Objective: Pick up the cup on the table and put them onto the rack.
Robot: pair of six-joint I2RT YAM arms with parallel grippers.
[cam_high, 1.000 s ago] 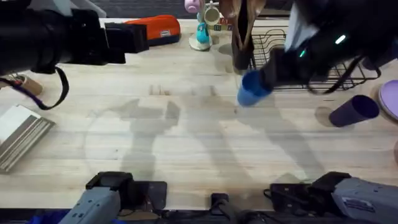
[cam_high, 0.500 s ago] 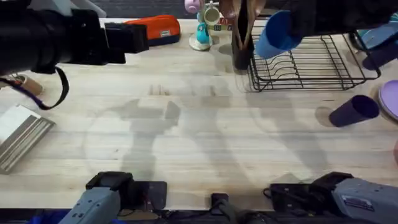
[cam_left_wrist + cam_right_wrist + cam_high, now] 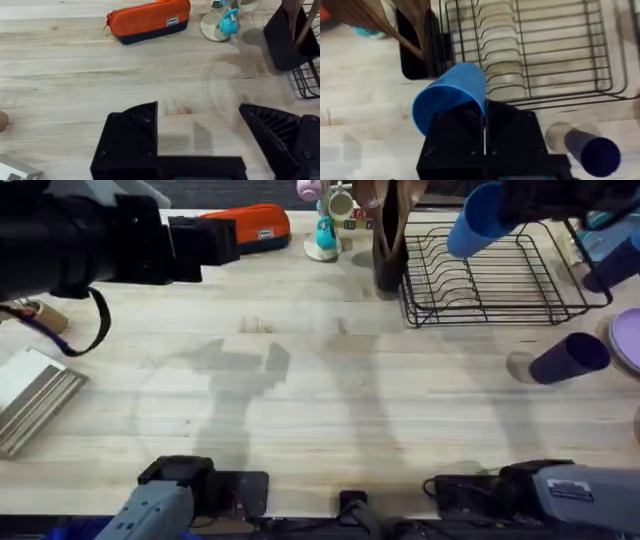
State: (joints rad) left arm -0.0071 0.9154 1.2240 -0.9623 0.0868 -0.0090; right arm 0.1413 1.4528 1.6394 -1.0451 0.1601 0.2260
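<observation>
Above the black wire rack (image 3: 500,275) my right gripper (image 3: 484,134) is pinching the tilted blue cup (image 3: 451,100)'s rim, risking slipping or snagging wires, while my left gripper (image 3: 200,131) is hanging spread.

The right gripper (image 3: 484,131) is clamped on the rim of the blue cup (image 3: 451,99), which tilts with its open mouth facing the camera. Beyond it sits the black wire rack (image 3: 540,50), beside a dark utensil holder (image 3: 415,50) with wooden utensils (image 3: 365,15). A dark purple cup (image 3: 592,150) stands on the wooden table (image 3: 360,100).
</observation>
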